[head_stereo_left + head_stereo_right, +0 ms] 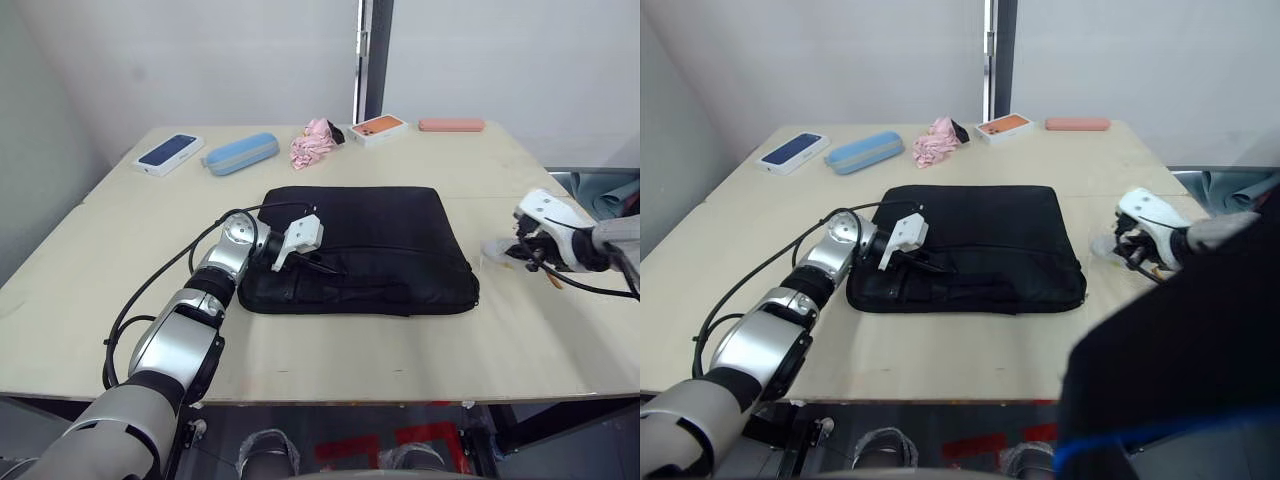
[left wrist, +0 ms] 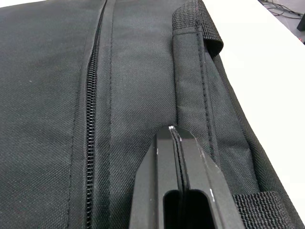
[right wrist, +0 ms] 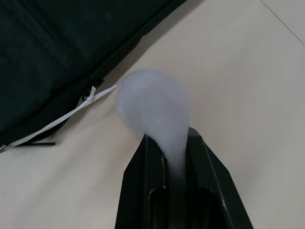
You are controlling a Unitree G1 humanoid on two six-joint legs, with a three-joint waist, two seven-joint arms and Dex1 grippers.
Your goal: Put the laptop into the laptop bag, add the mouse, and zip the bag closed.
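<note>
The laptop bag point(image 1: 360, 248) lies flat in the middle of the table point(image 1: 300, 360), its long axis running left to right, with the handles and front pocket along the near edge. No laptop can be seen outside it; whether it is already inside cannot be told from here.

The left gripper point(image 1: 322, 264) rests on the near-left part of the bag, its two fingers pressed together with nothing between them, tips touching the fabric between the pocket zipper point(image 2: 90, 124) and a handle strap point(image 2: 195, 81). In the left wrist view that zipper runs just beside the fingers, roughly along the line they point.

The right gripper point(image 3: 176, 143) is moving above the table just beyond the bag's right end, pinching a pale rounded thing that is most likely the zipper's pom-pom pull; it is blurred. A white cord point(image 3: 62, 119) lies between it and the bag's edge.

The coming move turns on this: the right arm already has the zipper's pom-pom pull, so it needs to travel toward the back along the bag's right side, to zip the bag. How much of it is still unzipped cannot be made out
</note>
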